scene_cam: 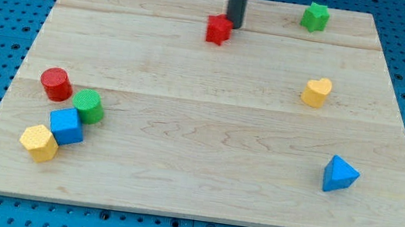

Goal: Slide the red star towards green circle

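Note:
The red star (217, 30) lies near the view's top, a little left of the middle of the wooden board (208, 130). My tip (234, 25) stands right against the star's upper right side. The green circle (88, 105) stands far off at the view's lower left, in a cluster of blocks.
A red circle (56, 83) sits just up-left of the green circle. A blue cube (67, 126) and a yellow hexagon (39, 143) lie below it. A green star (315, 17) is at top right, a yellow heart (316, 92) at right, a blue triangle (339, 175) at lower right.

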### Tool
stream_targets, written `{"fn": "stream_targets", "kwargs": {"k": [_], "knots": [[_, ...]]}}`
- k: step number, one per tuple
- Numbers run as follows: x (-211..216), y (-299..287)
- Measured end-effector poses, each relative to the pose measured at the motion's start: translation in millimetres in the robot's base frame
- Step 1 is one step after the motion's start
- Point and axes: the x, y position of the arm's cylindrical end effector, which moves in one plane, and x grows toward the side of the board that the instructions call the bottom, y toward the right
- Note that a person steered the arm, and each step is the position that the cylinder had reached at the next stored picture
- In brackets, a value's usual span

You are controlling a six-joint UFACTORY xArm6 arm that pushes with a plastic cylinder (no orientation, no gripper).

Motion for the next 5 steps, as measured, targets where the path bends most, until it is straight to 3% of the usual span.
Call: {"fn": "stream_targets", "kwargs": {"k": [1,2,5], "knots": [[41.6,-51.0],[33.6,-69.0],[106.7,-164.3]]}}
